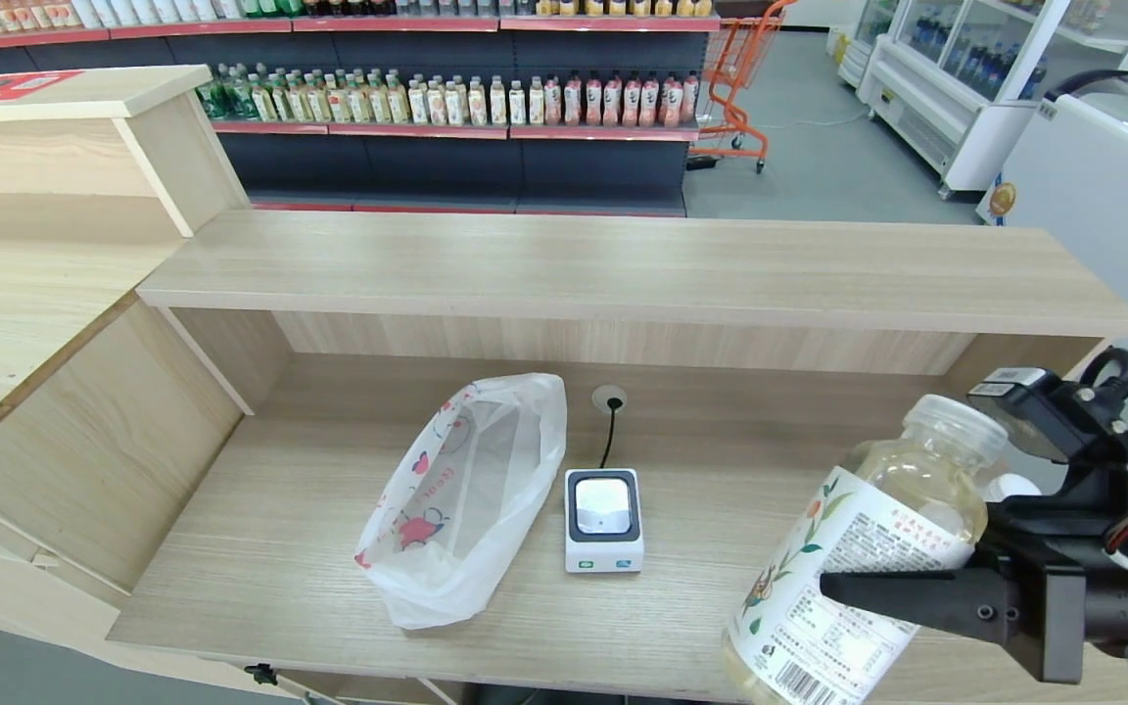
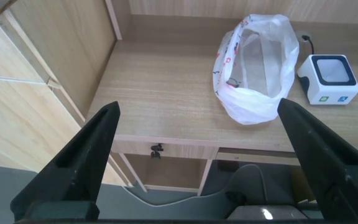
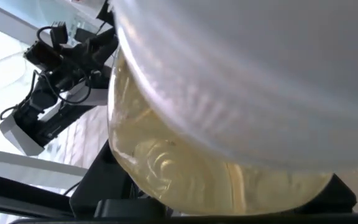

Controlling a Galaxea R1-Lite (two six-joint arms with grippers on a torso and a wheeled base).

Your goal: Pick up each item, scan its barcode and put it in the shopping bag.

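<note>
We saw the bottle (image 1: pixel 858 548) held in the air over the near right corner of the counter (image 1: pixel 260 568), clear of its surface. It was a clear plastic bottle of pale yellow drink with a wide cap and a white label printed with fruit. It was tilted, cap up and away from us, base down toward the counter's near edge, and the barcode (image 1: pixel 804 678) at the label's lower end faced up toward the head camera. The right gripper (image 1: pixel 892 578) was clamped on the bottle's middle: one black finger (image 1: pixel 916 592) lay across the label, while the other was hidden behind the bottle. In the right wrist view the bottle (image 3: pixel 229 155) pressed close against the lens.

The scanner (image 1: pixel 603 519), a small white box with a dark-framed glass window on top, sat on the counter to the left of the bottle and well apart from it, its black cable (image 1: pixel 611 431) running back to a hole in the surface. The shopping bag (image 1: pixel 466 499), white plastic with red print, lay just beside the scanner's left side with its mouth open; we could not tell whether the two touched.

The left gripper (image 2: pixel 199 106) hung short of the counter's near edge, its jaws wide apart and holding nothing.

Beyond the counter's raised ledge (image 1: pixel 623 264) stood shelves of drinks (image 1: pixel 446 98) and an orange trolley (image 1: pixel 740 78).
</note>
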